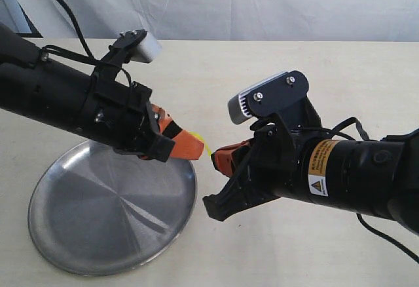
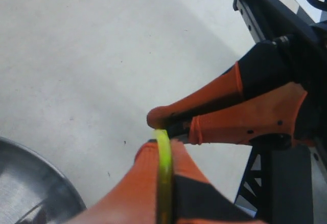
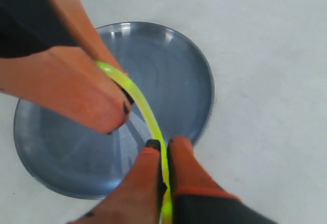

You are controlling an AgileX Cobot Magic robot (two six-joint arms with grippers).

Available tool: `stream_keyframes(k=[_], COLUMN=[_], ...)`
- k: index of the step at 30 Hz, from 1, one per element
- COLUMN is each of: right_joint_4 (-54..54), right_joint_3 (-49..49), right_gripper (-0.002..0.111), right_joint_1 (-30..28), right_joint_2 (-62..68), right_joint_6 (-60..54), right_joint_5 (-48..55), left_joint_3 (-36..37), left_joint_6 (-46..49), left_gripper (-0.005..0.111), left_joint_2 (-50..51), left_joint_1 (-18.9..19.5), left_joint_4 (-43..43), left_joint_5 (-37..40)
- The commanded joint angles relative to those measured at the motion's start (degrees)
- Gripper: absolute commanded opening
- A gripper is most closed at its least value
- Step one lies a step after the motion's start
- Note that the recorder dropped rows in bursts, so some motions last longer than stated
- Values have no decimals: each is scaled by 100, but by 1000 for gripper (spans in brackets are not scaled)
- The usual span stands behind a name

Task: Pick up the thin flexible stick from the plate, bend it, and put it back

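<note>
Thin flexible stick, held above the plate's right edge, arches between left end effector and right end effector, each clamped on it; already bent, only returning it remains

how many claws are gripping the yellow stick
2. The left claw is above the plate's right rim; the right claw faces it from the right. Each is shut on the thin flexible stick, bowed between them.

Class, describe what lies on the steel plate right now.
The plate looks bare; the thin flexible stick is held off it by the left gripper and right gripper. The left gripper hides some rim.
</note>
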Motion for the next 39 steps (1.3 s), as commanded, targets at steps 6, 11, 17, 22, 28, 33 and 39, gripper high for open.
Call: stream_keyframes(k=[6,11,17,22,28,33,39], right_joint_4=[-33,-33,-33,-33,-33,-33,-33], right_joint_3=[8,8,8,8,8,8,8], right_gripper=[-1,-1,-1,-1,-1,-1,-1], right_joint_1=[51,51,51,51,51,51,51], right_joint_2=[10,10,10,10,10,10,10], right_joint_6=[19,19,19,19,19,19,19], right_joint_5=[-206,-206,-275,-278,-278,-278,-278], left_joint_3=[-61,-61,-61,-61,-61,-61,-61], left_joint_6=[58,58,58,58,58,58,58], left_gripper=[0,0,0,0,0,0,0], left_joint_2=[5,5,5,5,5,5,5], left_joint_1=[-254,-254,-254,-254,-254,-254,-254], left_joint_4=[-333,-333,-333,-333,-333,-344,-344], left_joint_5=[94,68,68,68,94,95,137])
